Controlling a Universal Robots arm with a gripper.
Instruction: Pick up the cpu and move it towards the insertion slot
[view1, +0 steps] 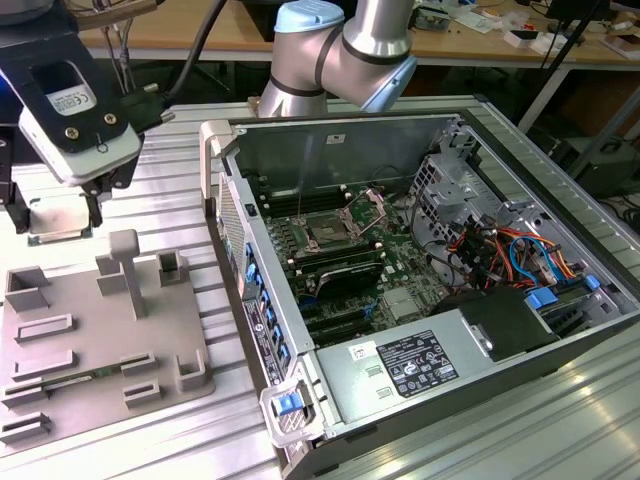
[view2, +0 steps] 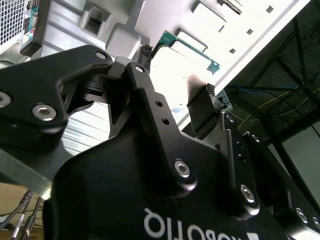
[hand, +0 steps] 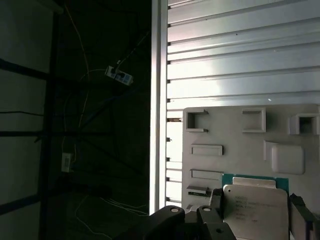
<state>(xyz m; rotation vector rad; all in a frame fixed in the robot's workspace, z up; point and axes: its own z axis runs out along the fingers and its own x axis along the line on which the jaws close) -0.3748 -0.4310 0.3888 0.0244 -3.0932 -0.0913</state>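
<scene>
You are working on a ribbed aluminium tabletop (view1: 180, 170). On it lies an open grey metal computer case (view1: 340, 150) with a flat grey plastic tray (view1: 95, 335) beside it, toward the exterior view's left. Inside the case is the green motherboard (view1: 420, 285).

Your black end effector (view1: 58, 222), under its white-labelled block, hangs past the far edge of the tray, well apart from the case. The square dark insertion slot (view1: 328, 232), framed in silver metal with its wire bracket raised, sits on the motherboard deep inside the case.

In the first wrist view, the thin square cpu (hand: 255, 212), with its pale silver top and green rim, sits between the black fingers (hand: 300, 212). They appear to pinch it by two opposite edges, with the tray behind it.

Watch these risks:
- **Grip:** The hold is on thin edges only. A jolt or a quick swing could tilt the chip or let it slip out.
- **Case wall:** The near wall and its pale handle stand between you and the slot. A low path would probably strike them.
- **Bracket and cables:** The raised bracket, and the orange and blue cables nearby, could snag the fingers near the slot.
- **Angle:** If the chip arrives tilted, it could meet the socket corner-first.
</scene>
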